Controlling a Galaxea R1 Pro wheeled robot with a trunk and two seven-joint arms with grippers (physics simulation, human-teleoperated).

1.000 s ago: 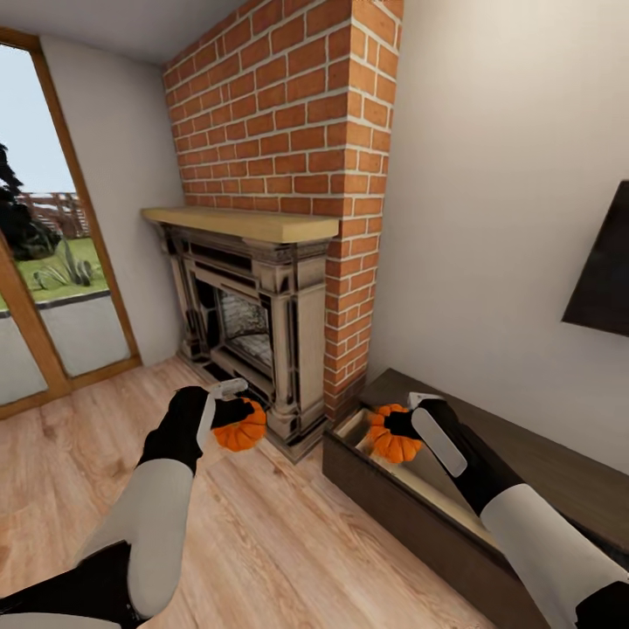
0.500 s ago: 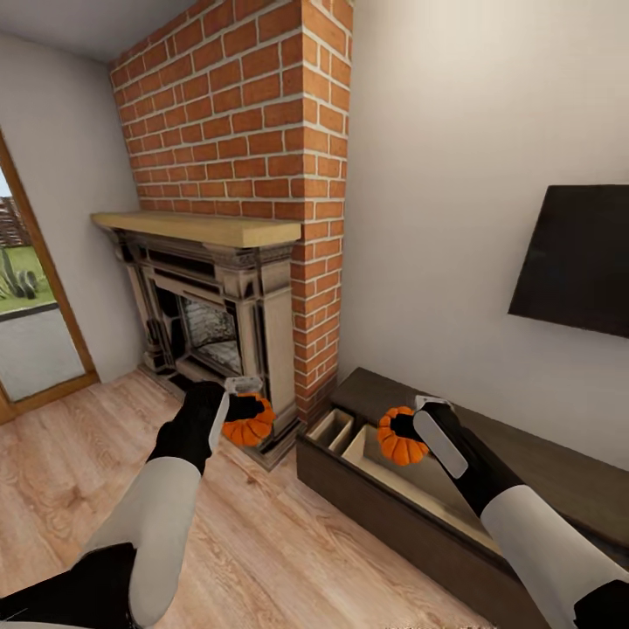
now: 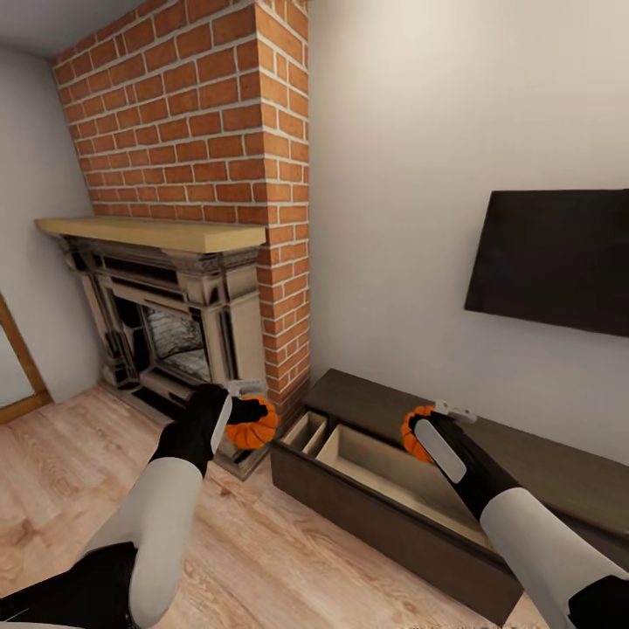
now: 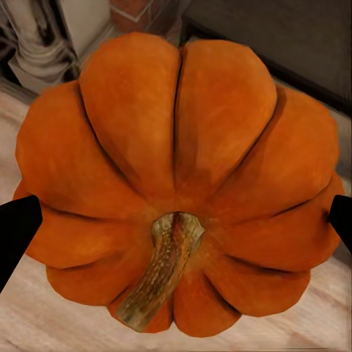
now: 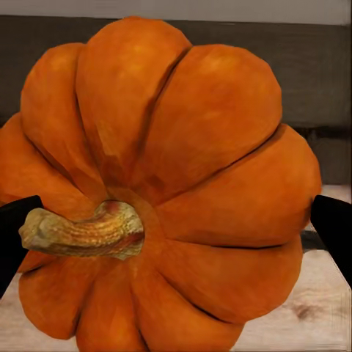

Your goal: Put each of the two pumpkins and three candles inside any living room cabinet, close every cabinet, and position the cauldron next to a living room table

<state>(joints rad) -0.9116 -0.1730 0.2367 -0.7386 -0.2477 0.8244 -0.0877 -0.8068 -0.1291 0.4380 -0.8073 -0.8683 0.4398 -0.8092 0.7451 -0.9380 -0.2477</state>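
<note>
Low in the head view, left of centre, the left claw (image 3: 249,411) grips one pumpkin (image 3: 255,426) above the plank floor (image 3: 262,559), just before the stone fireplace (image 3: 166,306). At lower right the right claw (image 3: 419,430) is closed around the other pumpkin (image 3: 412,435), held over the open drawer (image 3: 384,467) of the dark-brown cabinet (image 3: 367,515). Each wrist view shows black fingertips (image 4: 16,227) pressing a pumpkin's sides, stem facing the camera. A black TV (image 3: 555,258) hangs at right.

Head looks down; wrists close on pumpkins (image 4: 176,183).
</note>
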